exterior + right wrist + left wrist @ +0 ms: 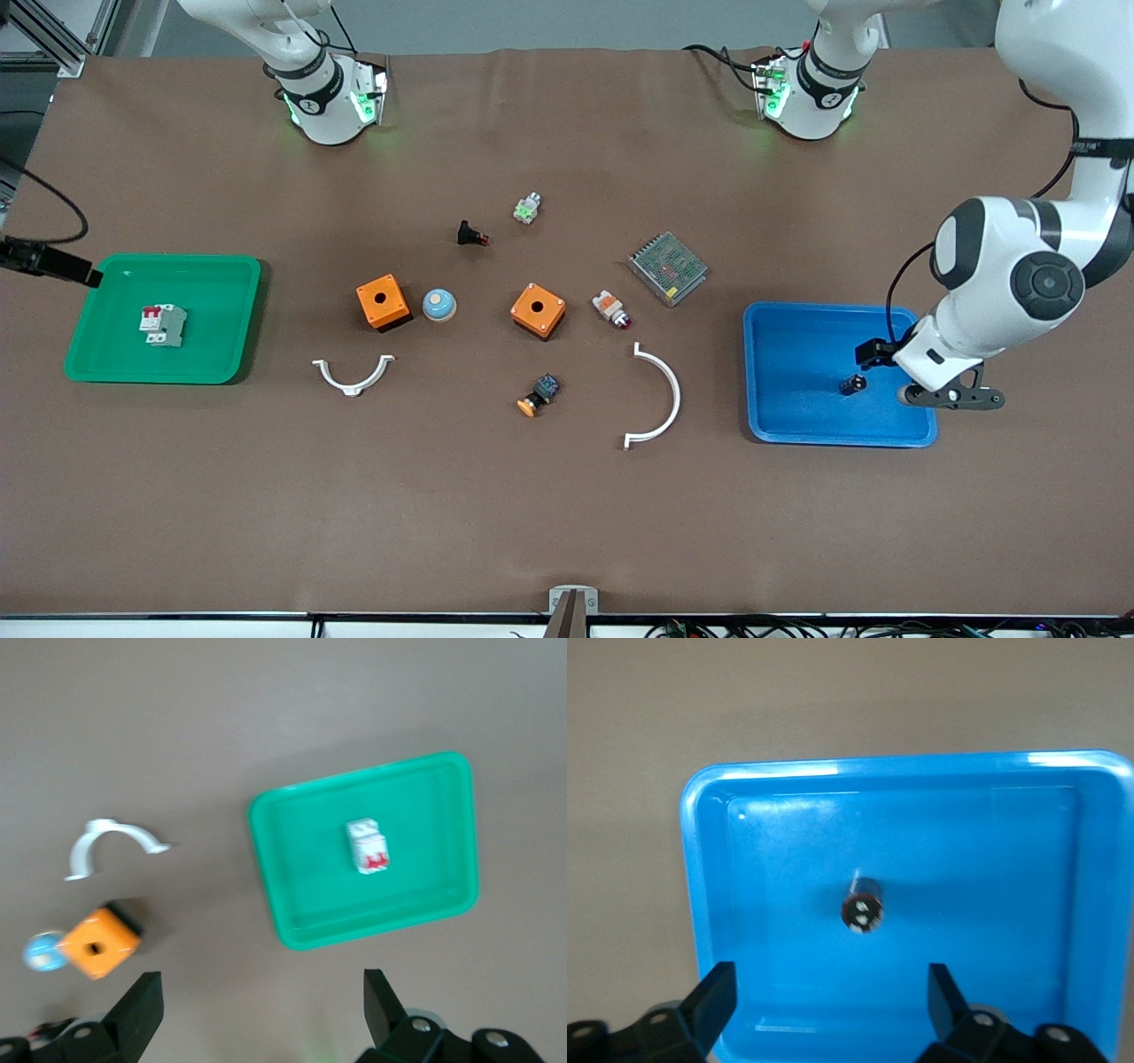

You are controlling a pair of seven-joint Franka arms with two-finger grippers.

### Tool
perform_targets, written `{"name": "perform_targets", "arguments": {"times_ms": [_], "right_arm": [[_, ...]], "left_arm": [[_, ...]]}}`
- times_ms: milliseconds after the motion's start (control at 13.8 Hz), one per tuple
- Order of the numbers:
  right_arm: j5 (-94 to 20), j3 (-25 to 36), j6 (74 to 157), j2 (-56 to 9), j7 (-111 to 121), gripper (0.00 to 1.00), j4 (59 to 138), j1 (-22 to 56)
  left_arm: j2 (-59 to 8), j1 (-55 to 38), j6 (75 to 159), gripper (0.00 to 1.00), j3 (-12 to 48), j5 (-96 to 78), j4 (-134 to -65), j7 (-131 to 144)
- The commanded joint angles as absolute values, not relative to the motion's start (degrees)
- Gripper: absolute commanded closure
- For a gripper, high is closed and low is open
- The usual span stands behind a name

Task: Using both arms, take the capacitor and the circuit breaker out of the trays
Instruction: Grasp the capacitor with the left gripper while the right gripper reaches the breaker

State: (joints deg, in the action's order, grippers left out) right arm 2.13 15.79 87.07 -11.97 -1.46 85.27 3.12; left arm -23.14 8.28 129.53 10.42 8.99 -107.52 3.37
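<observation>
The capacitor (852,384), a tiny black cylinder with a pale top, stands in the blue tray (762,425) at the left arm's end of the table. My left gripper (875,353) hangs over that tray, open and empty. In the left wrist view the capacitor (862,909) sits apart from my open left gripper (830,988), inside the tray (695,859). The grey breaker (162,325) with red levers lies in the green tray (89,372). In the right wrist view my right gripper (261,992) is open and empty, high over bare table beside the green tray (266,824) and the breaker (368,846).
Mid-table lie two orange boxes (383,302) (538,310), a blue-topped button (438,305), two white arcs (353,376) (660,399), an orange-capped button (539,395), a white-orange part (611,309), a mesh-covered box (668,268), a black part (471,235) and a green-white part (527,208).
</observation>
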Motion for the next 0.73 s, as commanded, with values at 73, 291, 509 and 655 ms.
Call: {"name": "perform_targets", "arguments": {"times_ms": [73,291,509,655], "right_arm": [[5.45,15.38,88.41,-19.58,9.2,0.0,85.69,-2.62],[4.92,15.29,98.3,-21.0,13.26,0.0,93.39,-5.88],[4.83,15.21,111.76,-20.04,17.13,0.0,105.0,-7.38],[4.49,15.12,117.92,-20.04,18.89,0.0,109.32,-8.08]], "left_arm": [[-28.55,9.76,134.73,0.19,11.07,10.11,-107.23,3.78],[-30.67,9.76,136.31,0.2,11.07,10.02,-106.96,3.87],[-31.46,9.23,136.32,0.26,11.16,9.49,-106.96,3.96],[-32.6,9.23,136.41,0.33,11.16,9.49,-106.88,3.96]]}}
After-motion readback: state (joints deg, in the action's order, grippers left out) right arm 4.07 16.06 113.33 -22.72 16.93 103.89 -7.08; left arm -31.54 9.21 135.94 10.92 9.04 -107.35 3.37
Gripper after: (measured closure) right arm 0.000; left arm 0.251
